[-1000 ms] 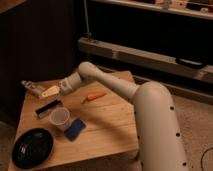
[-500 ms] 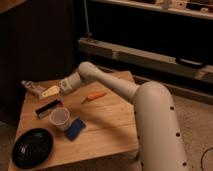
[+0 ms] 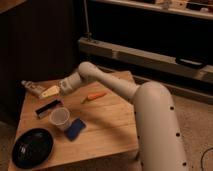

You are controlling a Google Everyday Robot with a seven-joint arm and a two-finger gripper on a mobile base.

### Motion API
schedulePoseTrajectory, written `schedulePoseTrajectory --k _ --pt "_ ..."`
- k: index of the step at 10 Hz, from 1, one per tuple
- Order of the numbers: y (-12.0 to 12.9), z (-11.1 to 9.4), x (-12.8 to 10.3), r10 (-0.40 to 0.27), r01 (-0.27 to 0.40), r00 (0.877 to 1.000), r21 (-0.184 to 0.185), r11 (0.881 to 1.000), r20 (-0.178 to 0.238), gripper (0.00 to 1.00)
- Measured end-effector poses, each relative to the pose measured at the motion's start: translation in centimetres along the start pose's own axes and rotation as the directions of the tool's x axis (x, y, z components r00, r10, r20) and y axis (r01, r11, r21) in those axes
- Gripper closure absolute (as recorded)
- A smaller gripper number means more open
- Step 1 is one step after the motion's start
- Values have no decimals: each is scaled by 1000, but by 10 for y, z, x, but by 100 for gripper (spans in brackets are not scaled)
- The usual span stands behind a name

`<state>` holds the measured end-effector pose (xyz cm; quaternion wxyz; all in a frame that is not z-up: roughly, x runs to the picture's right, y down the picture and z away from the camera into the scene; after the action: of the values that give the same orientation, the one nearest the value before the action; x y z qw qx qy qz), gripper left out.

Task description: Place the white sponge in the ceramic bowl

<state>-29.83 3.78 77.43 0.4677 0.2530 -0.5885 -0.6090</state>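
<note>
Where the wooden table (image 3: 107,127) comes nearest on the left, the ceramic bowl (image 3: 32,147) sits at the corner, black and glossy. Just beyond it and to the right lies a blue sponge (image 3: 75,128). Touching or almost touching the sponge's far-left side, a small translucent cup (image 3: 60,118) stands upright. Farther back, a dark flat bar (image 3: 48,107) lies aslant just behind the cup. An orange stick-like thing (image 3: 94,96) lies near the table's middle, apart from the rest. The robot's white arm (image 3: 152,120) rises at the near right and reaches far and leftward over the table. At its end the gripper (image 3: 50,91) shows as a pale wedge over the far-left part of the table, beyond the dark bar; how its jaws stand cannot be told. Just left of that tip, by the far-left edge, lies a whitish mottled thing that seems to be a bottle lying on its side, well apart from the bowl. Whether the gripper touches it cannot be told. Behind the table a long pale rail (image 3: 140,55) runs across a dark background.
</note>
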Motion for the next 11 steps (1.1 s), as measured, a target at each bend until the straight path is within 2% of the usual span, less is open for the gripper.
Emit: schedulePoseTrajectory --k 9,10,11 --pt "1 1 -1 1 -1 1000 0 1000 1 20" --pt "0 -1 0 -6 6 1000 -5 1000 -2 20" --pt "-1 -9 0 -43 42 999 -31 999 -26 20"
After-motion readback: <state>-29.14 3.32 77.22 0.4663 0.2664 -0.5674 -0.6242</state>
